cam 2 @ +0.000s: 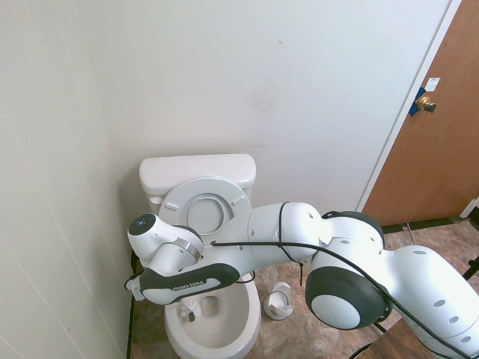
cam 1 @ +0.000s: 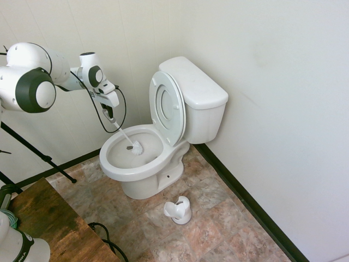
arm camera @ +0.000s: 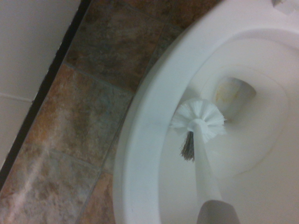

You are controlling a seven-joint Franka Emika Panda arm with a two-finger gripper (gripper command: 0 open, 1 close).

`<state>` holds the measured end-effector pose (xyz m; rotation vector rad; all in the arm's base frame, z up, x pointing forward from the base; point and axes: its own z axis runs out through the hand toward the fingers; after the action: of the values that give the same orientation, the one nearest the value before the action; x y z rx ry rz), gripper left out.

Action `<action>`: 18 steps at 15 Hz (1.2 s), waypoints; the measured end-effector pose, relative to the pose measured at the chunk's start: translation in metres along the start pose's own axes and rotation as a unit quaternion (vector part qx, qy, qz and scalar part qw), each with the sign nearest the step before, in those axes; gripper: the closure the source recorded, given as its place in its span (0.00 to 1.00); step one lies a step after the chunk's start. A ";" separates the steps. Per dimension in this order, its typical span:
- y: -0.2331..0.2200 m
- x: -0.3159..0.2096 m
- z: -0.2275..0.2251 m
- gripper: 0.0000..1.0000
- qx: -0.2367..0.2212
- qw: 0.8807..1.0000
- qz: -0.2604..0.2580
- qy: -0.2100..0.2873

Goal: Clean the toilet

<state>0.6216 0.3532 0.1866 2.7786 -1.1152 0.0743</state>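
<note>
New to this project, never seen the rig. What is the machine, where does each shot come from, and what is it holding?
It is a single white robot arm with a two-finger claw at its end, working in a small bathroom. Two pictures come from fixed cameras on opposite sides of the room: one looks across at the toilet with the arm reaching in from the left, the other looks down from behind the arm. The third comes from a camera on the wrist, looking straight down into the bowl.

The claw is shut on the handle of a white toilet brush, whose bristle head sits inside the bowl against the inner wall. The seat and lid are up, leaning on the tank. On the tiled floor beside the toilet stands the small white brush holder, empty.
</note>
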 end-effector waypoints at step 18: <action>0.121 0.113 0.045 1.00 -0.012 0.994 0.098 -0.054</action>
<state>0.6193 0.1832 0.1677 2.6713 -1.4042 -0.0678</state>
